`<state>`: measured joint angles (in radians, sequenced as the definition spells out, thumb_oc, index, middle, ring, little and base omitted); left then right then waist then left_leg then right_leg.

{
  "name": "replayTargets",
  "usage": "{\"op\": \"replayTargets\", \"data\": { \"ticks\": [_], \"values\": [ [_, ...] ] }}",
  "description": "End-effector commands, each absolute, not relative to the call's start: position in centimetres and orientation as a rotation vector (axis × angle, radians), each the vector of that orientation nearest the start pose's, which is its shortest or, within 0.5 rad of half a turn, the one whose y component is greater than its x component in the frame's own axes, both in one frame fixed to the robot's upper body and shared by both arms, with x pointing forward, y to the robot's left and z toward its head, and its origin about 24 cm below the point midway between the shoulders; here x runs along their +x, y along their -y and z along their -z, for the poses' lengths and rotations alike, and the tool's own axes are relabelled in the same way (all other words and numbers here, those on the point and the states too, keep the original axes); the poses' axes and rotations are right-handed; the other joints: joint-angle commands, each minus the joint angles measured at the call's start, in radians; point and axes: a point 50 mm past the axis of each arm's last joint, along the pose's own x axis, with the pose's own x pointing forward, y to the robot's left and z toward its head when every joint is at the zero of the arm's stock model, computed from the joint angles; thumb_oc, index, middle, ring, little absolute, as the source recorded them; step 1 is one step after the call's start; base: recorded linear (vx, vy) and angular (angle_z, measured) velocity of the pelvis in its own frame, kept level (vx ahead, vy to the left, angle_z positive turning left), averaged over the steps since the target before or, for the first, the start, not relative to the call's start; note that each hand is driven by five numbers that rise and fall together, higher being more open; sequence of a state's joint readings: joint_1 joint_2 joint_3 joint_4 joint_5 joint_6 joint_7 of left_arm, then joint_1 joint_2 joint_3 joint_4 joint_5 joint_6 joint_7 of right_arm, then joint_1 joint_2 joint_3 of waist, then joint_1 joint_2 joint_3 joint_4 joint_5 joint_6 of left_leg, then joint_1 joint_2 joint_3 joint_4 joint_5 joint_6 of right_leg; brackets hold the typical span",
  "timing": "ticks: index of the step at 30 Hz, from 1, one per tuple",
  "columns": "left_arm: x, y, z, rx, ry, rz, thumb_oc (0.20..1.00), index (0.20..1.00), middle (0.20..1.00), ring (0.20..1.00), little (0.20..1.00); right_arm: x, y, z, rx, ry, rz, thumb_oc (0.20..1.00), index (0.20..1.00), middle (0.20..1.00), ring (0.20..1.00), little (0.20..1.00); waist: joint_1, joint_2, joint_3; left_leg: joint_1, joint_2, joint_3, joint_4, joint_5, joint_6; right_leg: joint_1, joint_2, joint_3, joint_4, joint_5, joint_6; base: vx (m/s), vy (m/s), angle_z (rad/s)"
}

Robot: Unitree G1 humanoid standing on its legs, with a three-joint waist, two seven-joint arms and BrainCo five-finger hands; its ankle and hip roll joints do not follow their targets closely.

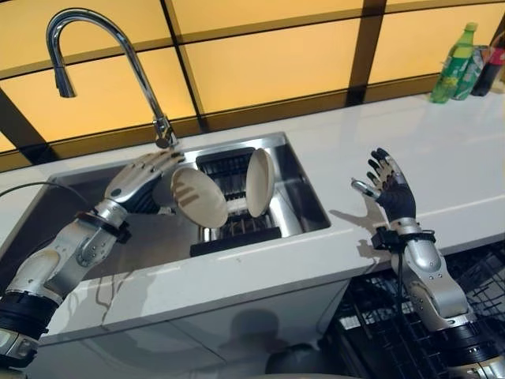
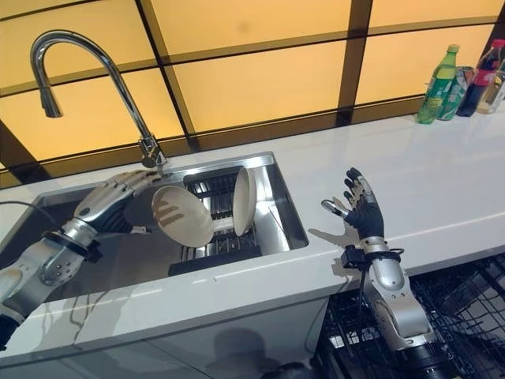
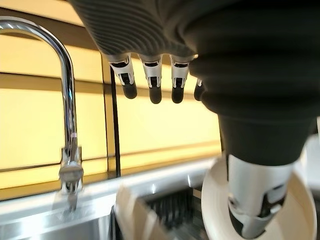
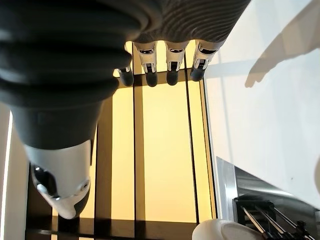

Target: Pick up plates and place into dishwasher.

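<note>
Plates were not in the dishwasher yet. Two of them were in the sink (image 1: 304, 207). One plate (image 1: 199, 197) leaned right beside the left hand (image 1: 140, 180), with the fingers spread open, so the hand was not grasping it yet. The other plate (image 1: 259, 182) stood on its edge in the dark rack (image 1: 230, 170) inside the sink, just beside the first one.

The right hand (image 1: 388, 183) was up over the white counter (image 1: 450, 150), fingers spread, holding nothing.

The dishwasher basket (image 1: 371, 324) showed low down, under the counter by the right arm. I think the job had only just started: neither plate was grabbed yet, and both had to go down there.

The tap (image 1: 102, 39) curved high over the left hand, and the sink's shiny wall was close all round the plate, so lifting it needed care. The counter by the right hand had lots of room. Bottles (image 1: 467, 67) stood far off in the corner.
</note>
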<state>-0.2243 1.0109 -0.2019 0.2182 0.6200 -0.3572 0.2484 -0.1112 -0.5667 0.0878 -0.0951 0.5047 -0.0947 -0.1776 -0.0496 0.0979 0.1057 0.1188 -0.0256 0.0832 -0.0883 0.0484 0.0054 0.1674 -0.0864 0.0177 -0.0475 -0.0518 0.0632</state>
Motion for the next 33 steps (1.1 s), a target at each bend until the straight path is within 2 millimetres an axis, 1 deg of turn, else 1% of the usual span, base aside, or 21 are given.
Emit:
{"op": "replayTargets", "data": {
  "ticks": [1,3,7,10,14,17,24,28,31,32,33],
  "values": [
    [28.5,-30.0,-17.2,1.707,0.442,-0.006,1.000,1.000,1.000,1.000,1.000,27.1,22.6,-14.1,-0.020,0.354,0.009,1.000,1.000,1.000,1.000,1.000,0.007,-0.054,-0.011,-0.006,-0.014,-0.009,0.091,-0.142,0.014,-0.123,-0.123,0.011,0.043,0.084,0.104,0.04,0.043,-0.01],
    [28.3,-30.3,-17.0,1.737,0.453,-0.019,1.000,1.000,1.000,1.000,1.000,27.0,22.6,-13.9,-0.023,0.345,0.012,1.000,1.000,1.000,1.000,1.000,0.007,-0.054,-0.008,-0.005,-0.016,-0.006,0.095,-0.144,0.016,-0.121,-0.124,0.011,0.046,0.083,0.105,0.06,0.046,0.00],
    [28.2,-29.9,-16.9,1.782,0.497,-0.017,1.000,1.000,1.000,1.000,1.000,26.8,22.7,-13.8,-0.037,0.336,0.016,1.000,1.000,1.000,1.000,1.000,0.006,-0.054,0.002,-0.014,-0.020,-0.008,0.113,-0.146,0.016,-0.128,-0.129,0.014,0.057,0.083,0.106,0.06,0.035,0.00],
    [28.5,-29.5,-16.7,1.799,0.520,-0.022,1.000,1.000,1.000,1.000,1.000,27.1,22.8,-14.1,-0.050,0.342,0.018,1.000,1.000,1.000,1.000,1.000,0.000,-0.051,0.019,-0.029,-0.024,-0.010,0.125,-0.146,0.017,-0.148,-0.129,0.021,0.071,0.085,0.108,0.01,0.062,-0.02],
    [29.2,-29.0,-16.6,1.848,0.538,-0.043,1.000,1.000,1.000,1.000,1.000,27.7,23.0,-15.1,-0.077,0.365,0.015,1.000,1.000,1.000,1.000,1.000,-0.012,-0.046,0.056,-0.069,-0.031,-0.008,0.145,-0.144,0.015,-0.187,-0.130,0.041,0.083,0.092,0.111,-0.06,0.068,-0.12],
    [30.0,-29.1,-17.5,1.856,0.564,-0.114,1.000,1.000,1.000,1.000,1.000,28.4,23.0,-16.2,-0.092,0.401,0.015,1.000,1.000,1.000,1.000,1.000,-0.021,-0.045,0.092,-0.104,-0.033,-0.002,0.153,-0.139,0.012,-0.217,-0.128,0.053,0.080,0.100,0.111,-0.13,0.057,-0.18],
    [31.7,-28.7,-18.5,1.876,0.585,-0.200,1.000,1.000,1.000,1.000,1.000,29.1,22.4,-17.7,-0.109,0.468,0.003,1.000,1.000,1.000,1.000,1.000,-0.041,-0.054,0.165,-0.158,-0.029,0.012,0.163,-0.125,0.009,-0.264,-0.128,0.071,0.073,0.119,0.113,-0.09,0.030,-0.17],
    [32.2,-29.2,-18.6,1.925,0.567,-0.267,1.000,1.000,1.000,1.000,1.000,29.3,22.0,-18.0,-0.114,0.483,0.000,1.000,1.000,1.000,1.000,1.000,-0.051,-0.062,0.188,-0.173,-0.029,0.020,0.166,-0.120,0.009,-0.283,-0.124,0.082,0.070,0.130,0.113,-0.04,0.031,-0.10],
    [32.6,-29.7,-18.4,1.993,0.513,-0.280,1.000,1.000,1.000,1.000,1.000,29.2,21.9,-18.3,-0.115,0.497,-0.010,1.000,1.000,1.000,1.000,1.000,-0.061,-0.065,0.197,-0.179,-0.028,0.028,0.163,-0.117,0.009,-0.292,-0.122,0.088,0.066,0.135,0.112,-0.02,0.028,-0.09],
    [32.7,-29.8,-18.4,2.000,0.501,-0.281,0.715,0.715,0.715,0.715,0.715,29.2,21.9,-18.3,-0.114,0.500,-0.010,1.000,1.000,1.000,1.000,1.000,-0.061,-0.066,0.199,-0.180,-0.028,0.030,0.163,-0.117,0.009,-0.294,-0.121,0.088,0.067,0.136,0.112,-0.03,0.015,-0.05],
    [32.9,-29.8,-18.2,2.007,0.475,-0.284,0.291,0.291,0.291,0.291,0.291,29.3,21.8,-18.5,-0.114,0.507,-0.013,1.000,1.000,1.000,1.000,1.000,-0.063,-0.066,0.203,-0.185,-0.028,0.030,0.165,-0.115,0.009,-0.299,-0.121,0.089,0.069,0.137,0.111,-0.03,0.011,-0.02]
  ]
}}
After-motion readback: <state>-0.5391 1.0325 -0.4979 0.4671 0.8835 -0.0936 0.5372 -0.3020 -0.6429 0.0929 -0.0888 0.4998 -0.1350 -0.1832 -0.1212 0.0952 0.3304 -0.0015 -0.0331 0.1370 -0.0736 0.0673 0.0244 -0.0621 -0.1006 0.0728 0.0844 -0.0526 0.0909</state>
